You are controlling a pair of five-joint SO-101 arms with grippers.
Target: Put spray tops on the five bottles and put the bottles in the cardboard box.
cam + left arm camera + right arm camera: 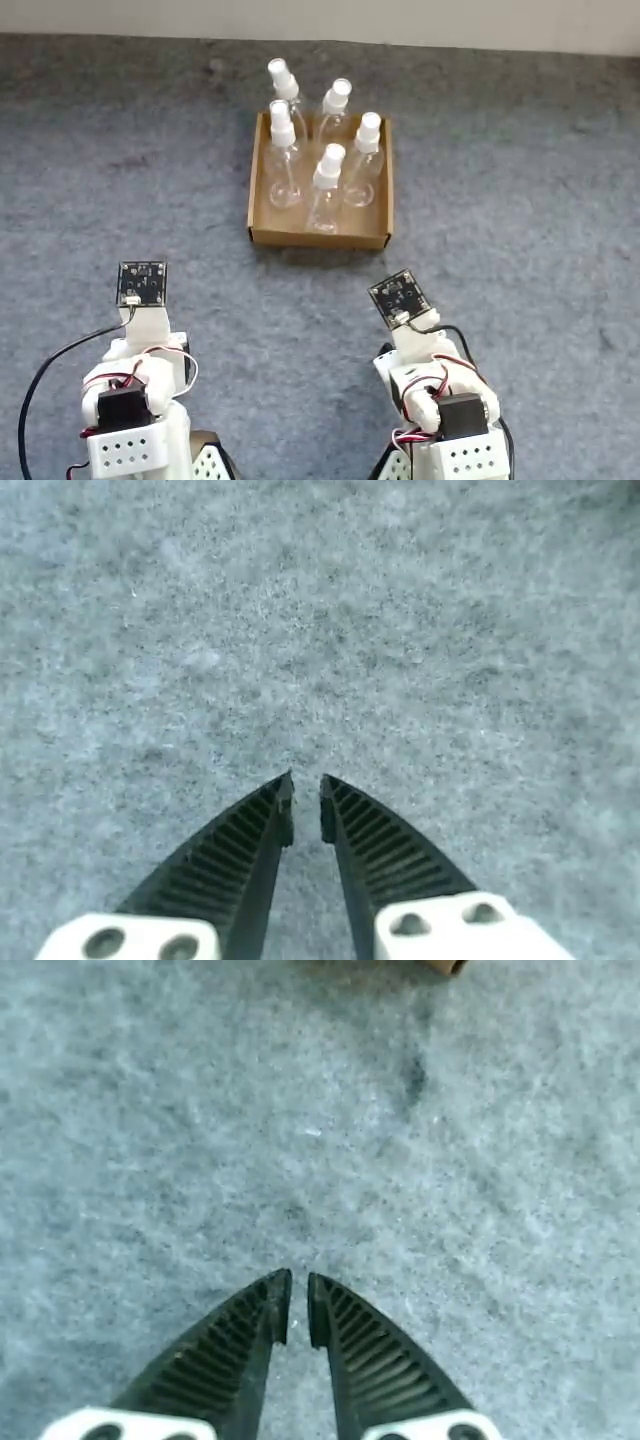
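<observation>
- Standing upright inside the cardboard box (320, 238): all five bottles (285, 170), each with a spray top (330, 160) on
- my left gripper (306, 805) pressed almost together, empty, over grey carpet (520, 200), well apart from the box
- my right gripper (298, 1305) likewise closed on nothing, nearer the box's corner

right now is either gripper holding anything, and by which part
Nothing is held: the left gripper and the right gripper are both shut and empty over the grey carpet.
</observation>
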